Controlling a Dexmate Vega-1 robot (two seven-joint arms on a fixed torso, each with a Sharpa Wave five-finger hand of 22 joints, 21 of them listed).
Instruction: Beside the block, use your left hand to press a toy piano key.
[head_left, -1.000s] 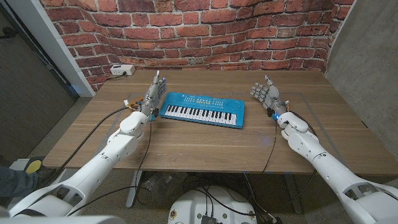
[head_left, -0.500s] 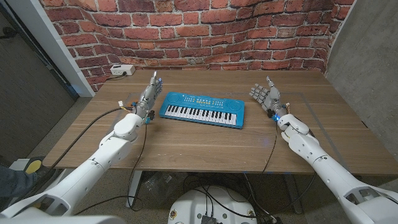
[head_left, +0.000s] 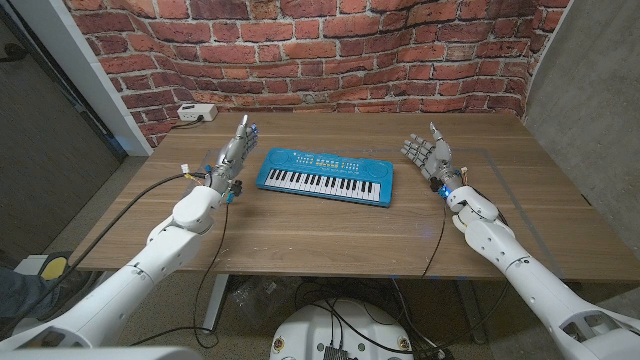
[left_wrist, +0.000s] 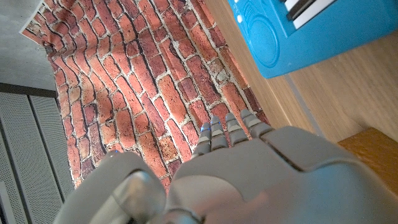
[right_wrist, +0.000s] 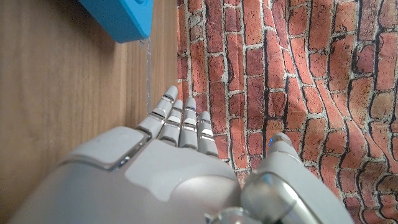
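Head view shows the left arm coming in from the bottom corner and reaching up across the wooden table (head_left: 330, 225), elbow bent, forearm angled toward the brick wall (head_left: 330, 50). Its left hand (head_left: 233, 152) stands upright just beside the short end of the blue toy piano (head_left: 325, 175), apart from it — fingers straight, pointing away from the robot, holding nothing. The hand is not over the keys (head_left: 322, 184). Its edge does not touch the tabletop.

From the left wrist view the same hand (left_wrist: 249, 174) shows its grey palm, the fingers (left_wrist: 227, 130) lying side by side and stretched out toward the wall (left_wrist: 137, 87), with the thumb off to one side. A corner of the piano (left_wrist: 298, 43) with its round speaker grille lies on the table (left_wrist: 348, 93) near the fingertips, not touching them.

On the other side the right hand (head_left: 428, 153) stands well apart from the piano's far end — palm turned toward the keyboard, fingers loosely spread and slightly curled, empty. In the right wrist view that hand (right_wrist: 155, 174) has its fingers (right_wrist: 183, 121) extended close together toward the wall (right_wrist: 280, 74), thumb set apart, and a corner of the piano (right_wrist: 121, 15) sits on the wood (right_wrist: 62, 93) beyond them.

A white power strip (head_left: 196, 113) lies at the table's far left edge by the wall.
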